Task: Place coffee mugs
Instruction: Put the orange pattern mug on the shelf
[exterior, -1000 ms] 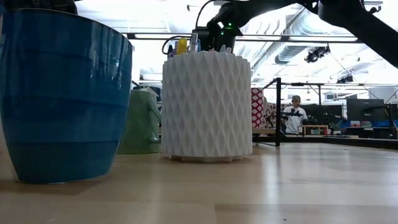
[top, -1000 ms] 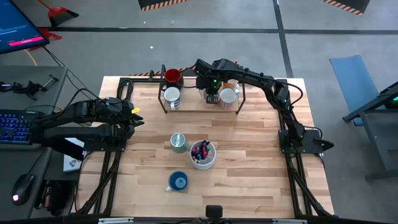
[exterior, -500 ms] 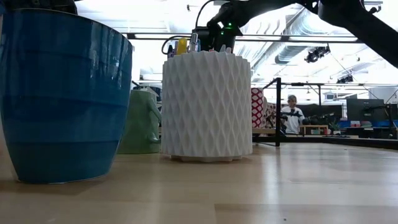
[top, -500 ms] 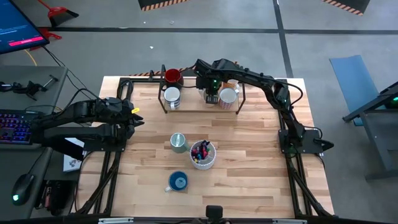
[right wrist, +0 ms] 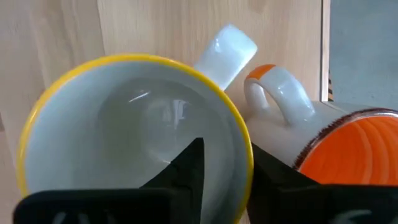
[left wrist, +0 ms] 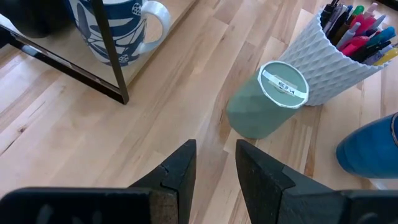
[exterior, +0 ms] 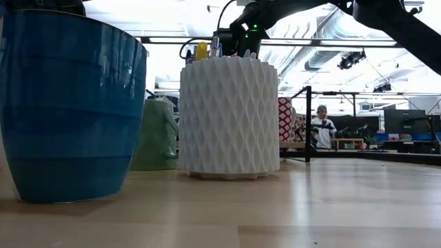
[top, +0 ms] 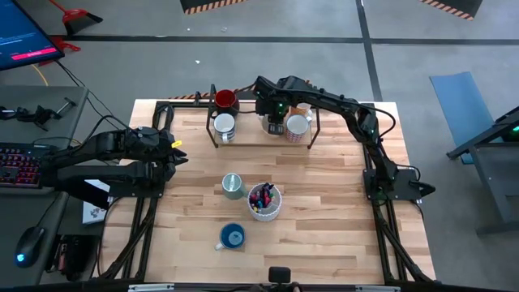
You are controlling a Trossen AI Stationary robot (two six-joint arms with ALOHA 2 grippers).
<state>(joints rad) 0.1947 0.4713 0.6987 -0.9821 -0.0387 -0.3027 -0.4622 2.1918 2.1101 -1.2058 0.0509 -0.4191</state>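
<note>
Right wrist view: the right gripper (right wrist: 222, 163) has opened and let go of the yellow-rimmed mug (right wrist: 134, 134) beside the orange mug (right wrist: 348, 152).

Blue mug (exterior: 69, 107); green mug (left wrist: 266, 99); white diamond-ribbed cup (exterior: 229, 117) (pens multicoloured); blue-leafed white mug (left wrist: 115, 28). Under the right gripper (right wrist: 227, 168): yellow-rimmed white mug (right wrist: 134, 134); beside it, orange mug (right wrist: 345, 146). Red mug (top: 225, 99).
</note>
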